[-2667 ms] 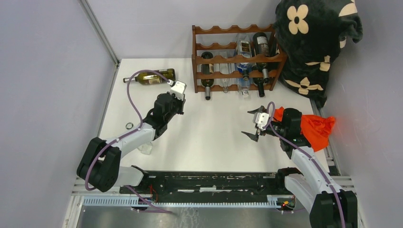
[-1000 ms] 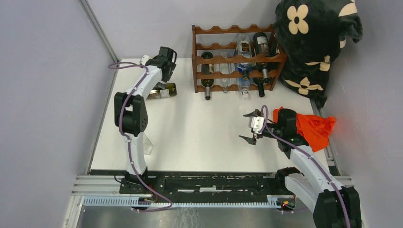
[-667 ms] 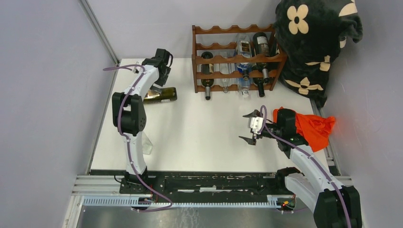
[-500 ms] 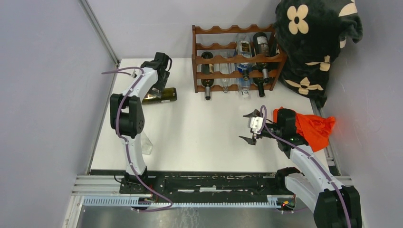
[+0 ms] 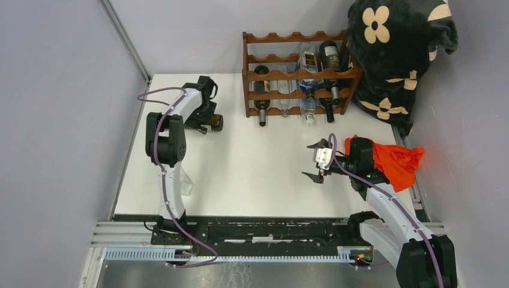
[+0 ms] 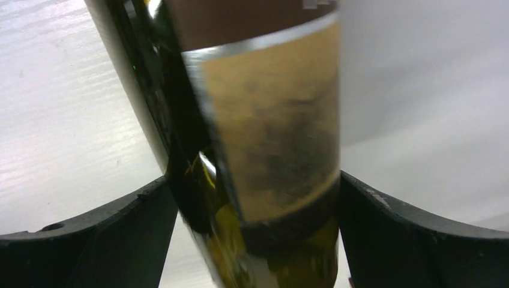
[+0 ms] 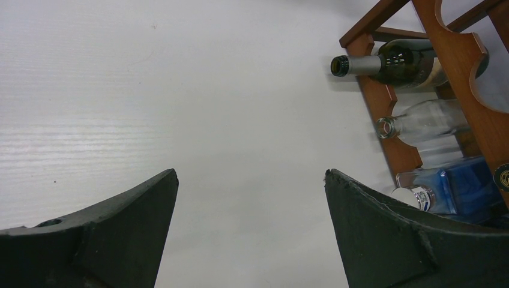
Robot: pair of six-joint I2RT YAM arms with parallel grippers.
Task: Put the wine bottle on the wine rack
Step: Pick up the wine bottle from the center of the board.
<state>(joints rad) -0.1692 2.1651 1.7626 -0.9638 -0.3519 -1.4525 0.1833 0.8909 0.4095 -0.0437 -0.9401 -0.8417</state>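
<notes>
The wine bottle (image 5: 215, 123), dark green glass with a tan label, lies on the white table left of the wine rack (image 5: 300, 74). My left gripper (image 5: 204, 117) is down over it and hides most of it. In the left wrist view the bottle's body (image 6: 264, 150) fills the gap of the left gripper (image 6: 253, 177), whose jaws stand wide on either side. My right gripper (image 5: 311, 159) hovers open and empty above the table at the right. Its wrist view looks between the right gripper (image 7: 251, 172) at bare table, with the rack (image 7: 456, 48) at the right edge.
The rack holds several bottles, necks pointing to the front. A black flowered blanket (image 5: 402, 48) is heaped at the back right. An orange cloth (image 5: 399, 162) lies beside the right arm. A clear glass thing (image 5: 185, 183) stands by the left arm. Walls close in left and behind.
My left arm has dropped from above the bottle down onto it, jaws now round its body. The bottle has shifted slightly right and nearer. The right arm has not moved.
</notes>
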